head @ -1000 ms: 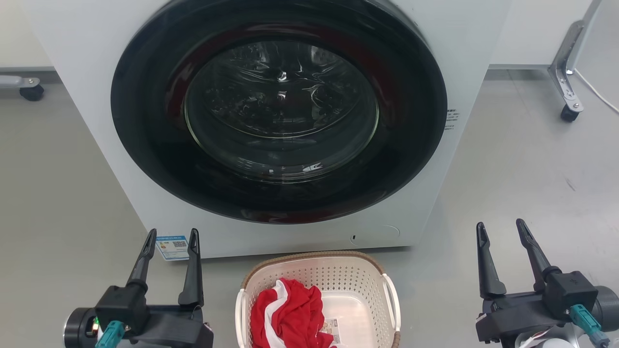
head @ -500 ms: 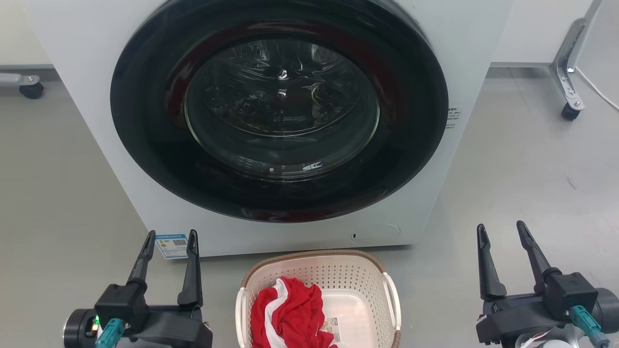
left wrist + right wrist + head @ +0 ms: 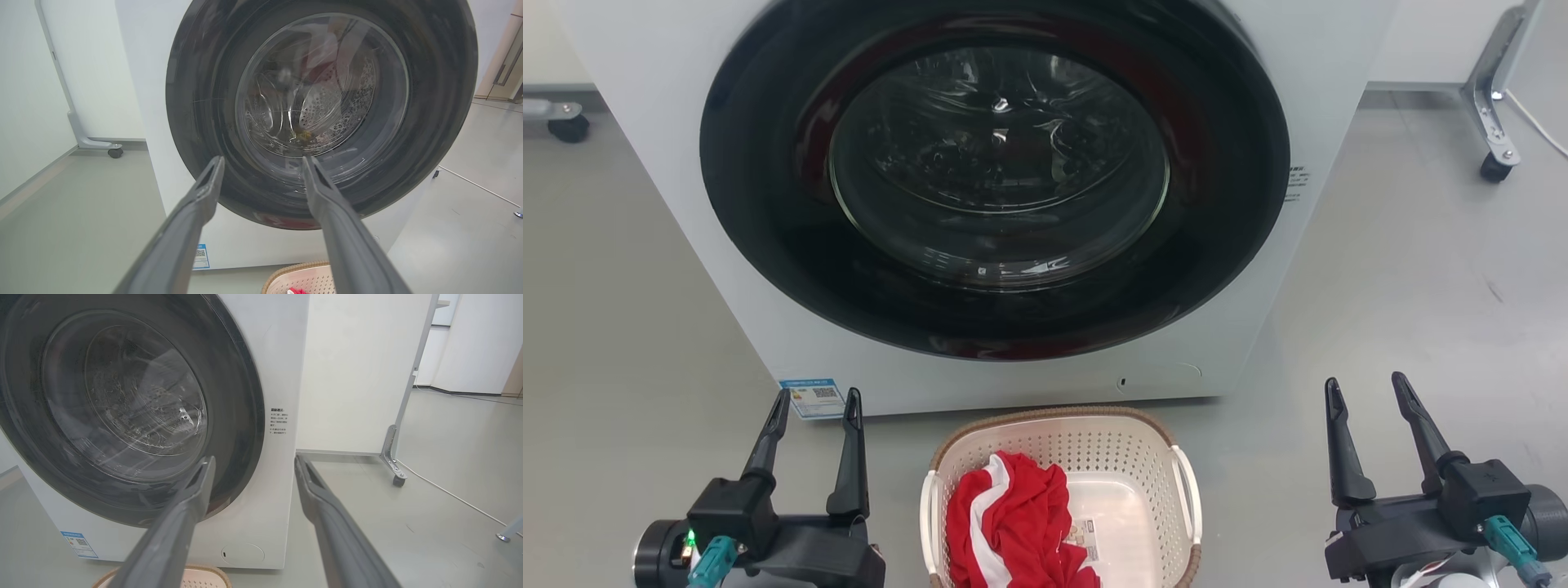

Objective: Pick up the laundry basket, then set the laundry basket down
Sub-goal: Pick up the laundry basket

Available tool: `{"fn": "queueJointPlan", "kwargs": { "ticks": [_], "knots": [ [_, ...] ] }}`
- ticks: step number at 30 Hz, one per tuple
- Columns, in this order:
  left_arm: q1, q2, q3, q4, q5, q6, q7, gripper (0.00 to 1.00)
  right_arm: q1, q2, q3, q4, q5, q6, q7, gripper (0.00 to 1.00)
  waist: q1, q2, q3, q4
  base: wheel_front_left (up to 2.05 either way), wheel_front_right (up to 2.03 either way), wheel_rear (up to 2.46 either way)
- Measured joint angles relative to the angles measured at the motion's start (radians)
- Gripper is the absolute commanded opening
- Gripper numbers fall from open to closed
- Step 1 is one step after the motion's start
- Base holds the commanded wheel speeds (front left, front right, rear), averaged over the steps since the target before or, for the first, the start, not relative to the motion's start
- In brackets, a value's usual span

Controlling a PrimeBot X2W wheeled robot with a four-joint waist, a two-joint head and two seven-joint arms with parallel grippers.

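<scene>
The laundry basket (image 3: 1131,457), cream-white and perforated with a brown woven rim, stands on the floor at the bottom middle of the head view, just in front of the washing machine. A red and white garment (image 3: 1013,523) lies in its left half. A label sticker (image 3: 1085,539) shows on its base. My left gripper (image 3: 817,398) is open to the basket's left, fingers empty. My right gripper (image 3: 1364,385) is open well to its right, also empty. The basket's far rim also shows low in the left wrist view (image 3: 298,269) and the right wrist view (image 3: 212,571).
A white front-loading washing machine (image 3: 1258,98) with a shut dark round door (image 3: 996,180) rises right behind the basket. Castor legs of partition stands sit at the far left (image 3: 560,122) and far right (image 3: 1494,163). A white cable (image 3: 449,494) runs over the grey floor at right.
The whole head view has shifted: the washing machine looms larger and the basket sits a little higher in the picture. Both grippers keep their places, open.
</scene>
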Motion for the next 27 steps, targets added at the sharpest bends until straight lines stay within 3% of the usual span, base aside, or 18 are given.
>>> {"fn": "queueJointPlan", "kwargs": {
  "ticks": [14,27],
  "knots": [
    [-0.069,-0.016,-0.012,0.003,-0.004,-0.011,0.020,1.00,-0.079,0.000,0.002,0.016,0.008,0.018,0.003,1.00,0.0001,0.0000,0.128,0.001,0.00,0.00,0.00],
    [-0.221,-0.044,-0.028,0.153,-0.043,-0.047,0.079,1.00,-0.211,0.027,0.012,0.111,0.026,0.037,0.047,1.00,0.0002,0.0001,0.301,-0.002,0.00,0.00,0.00]
  ]
}}
